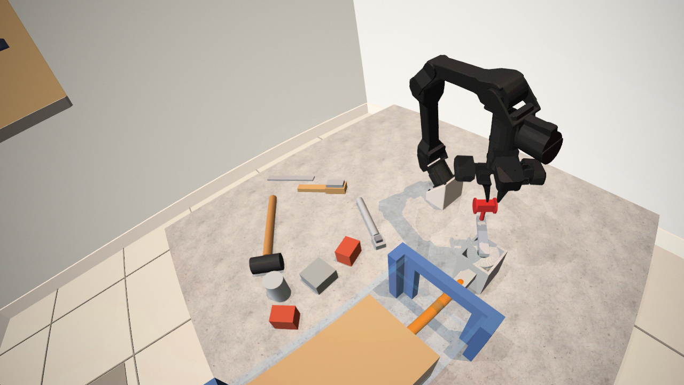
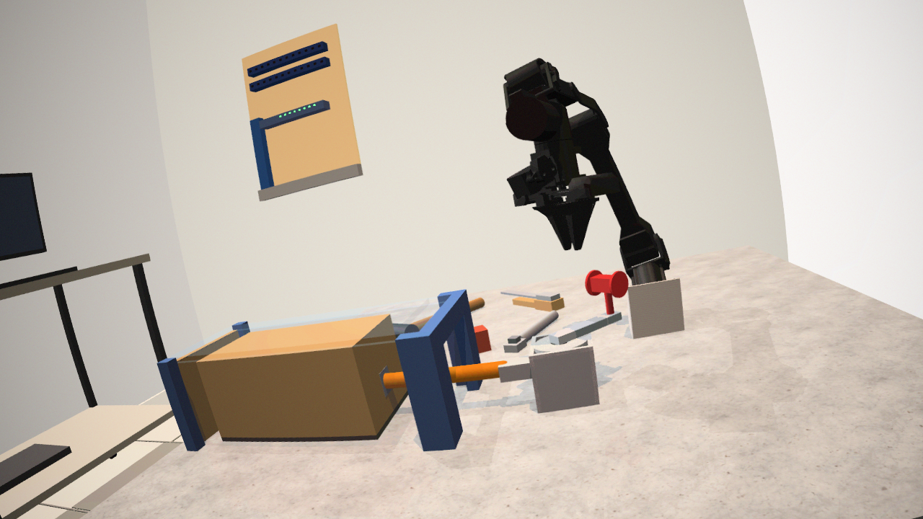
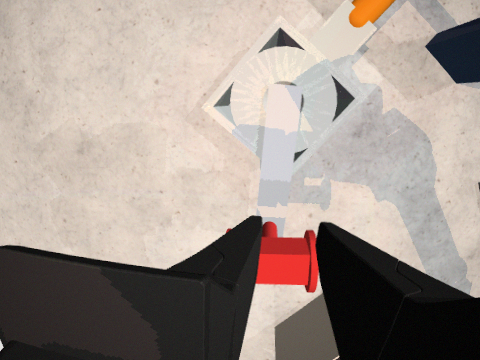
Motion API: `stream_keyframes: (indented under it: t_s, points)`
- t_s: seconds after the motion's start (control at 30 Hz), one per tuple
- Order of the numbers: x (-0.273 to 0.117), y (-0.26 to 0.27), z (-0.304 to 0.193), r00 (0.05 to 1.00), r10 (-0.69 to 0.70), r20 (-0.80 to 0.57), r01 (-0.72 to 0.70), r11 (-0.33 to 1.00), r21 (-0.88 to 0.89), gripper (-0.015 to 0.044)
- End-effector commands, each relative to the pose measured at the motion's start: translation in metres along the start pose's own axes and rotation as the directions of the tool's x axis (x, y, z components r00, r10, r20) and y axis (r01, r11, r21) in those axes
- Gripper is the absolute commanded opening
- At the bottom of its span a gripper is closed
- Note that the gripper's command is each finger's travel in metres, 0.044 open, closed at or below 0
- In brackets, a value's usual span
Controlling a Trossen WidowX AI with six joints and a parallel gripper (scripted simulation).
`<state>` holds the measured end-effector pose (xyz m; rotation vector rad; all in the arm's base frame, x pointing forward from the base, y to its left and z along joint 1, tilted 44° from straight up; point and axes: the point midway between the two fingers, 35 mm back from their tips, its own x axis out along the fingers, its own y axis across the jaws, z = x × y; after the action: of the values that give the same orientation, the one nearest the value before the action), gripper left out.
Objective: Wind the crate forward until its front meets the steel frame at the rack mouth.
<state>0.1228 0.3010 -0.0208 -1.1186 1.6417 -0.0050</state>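
The tan crate (image 1: 354, 339) (image 2: 283, 393) sits flat in the clear-panelled cubby, its front short of the blue steel frame (image 1: 451, 282) (image 2: 429, 387). An orange strap (image 1: 430, 313) (image 2: 477, 372) (image 3: 372, 10) runs from it to the grey winch (image 1: 492, 272) (image 2: 566, 380) (image 3: 245, 100). The grey winch handle (image 1: 482, 237) (image 2: 590, 327) (image 3: 277, 155) lies over the winch top, its key end hidden; its red knob (image 1: 484, 206) (image 2: 604, 282) (image 3: 284, 260) stands at the outer end, toward the arm base. My gripper (image 1: 492, 200) (image 2: 572, 248) (image 3: 288, 231) is nearly shut and empty, above the knob.
A mallet (image 1: 266, 263), grey cylinder (image 1: 277, 287), grey block (image 1: 318, 275) and two red blocks (image 1: 348, 251) (image 1: 284, 316) lie left of the cubby. A grey bar tool (image 1: 367, 215) lies between them and the winch. A wooden-handled tool (image 1: 313, 188) and thin strip (image 1: 290, 178) lie farther back.
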Motion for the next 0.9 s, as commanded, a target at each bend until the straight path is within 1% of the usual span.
stream_keyframes:
  t_s: [0.0, 0.87]
  points:
    - [-0.0004, 0.0003, 0.0003, 1.000, 0.002, 0.002, -0.002, 1.000, 0.000, 0.0000]
    - [0.0005, -0.0003, -0.0006, 1.000, -0.011, -0.014, 0.011, 1.000, -0.005, 0.0000]
